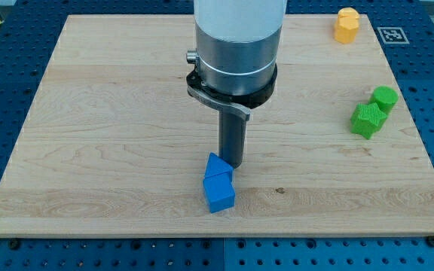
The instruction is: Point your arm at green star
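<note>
Green star block: we log two green plastic blocks at the view's right, touching each other. The larger, lower-left one [368,120] has ridged, notched sides and reads as the star; the smaller, upper-right one [385,98] looks rounder, shape uncertain.
Star heading / long axis: no clear long axis on the star itself; we cannot tell which way any arm of it points. The green pair together lines up diagonally, lower left to upper right.
My tip: the dark rod's lower end [230,165] sits on the wooden counter [111,135] near the view's centre, just beside or touching the top edge of the blue pair, well apart from the green star.
Claw: this arm carries none, only the straight rod; nothing is pinched.
Blue blocks: two blue plastic blocks [218,184] touching, stacked along the view's vertical, below the tip; exact shapes unclear.
Yellow blocks: two yellow-orange faceted blocks, touching, near the top right corner.
Containers: we see none.
Labels: a black-and-white square marker tag [392,34] at the counter's top right; no readable writing.
</note>
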Tool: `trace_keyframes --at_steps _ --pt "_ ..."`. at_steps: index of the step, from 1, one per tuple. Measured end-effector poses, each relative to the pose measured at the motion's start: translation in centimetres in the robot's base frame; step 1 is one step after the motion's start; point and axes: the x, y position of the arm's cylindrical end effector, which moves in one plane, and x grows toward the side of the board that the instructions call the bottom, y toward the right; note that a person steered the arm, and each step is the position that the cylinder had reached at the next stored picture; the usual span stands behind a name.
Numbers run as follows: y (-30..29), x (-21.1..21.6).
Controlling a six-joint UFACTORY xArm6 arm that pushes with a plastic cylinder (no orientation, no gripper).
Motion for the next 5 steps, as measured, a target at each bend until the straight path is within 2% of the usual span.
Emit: trace_keyframes --at_steps 1,3,4,5 --pt "1.4 -2.6" --pt "12.6 -7.3" --pt "16.1 -8.1" --pt "16.2 -8.1"
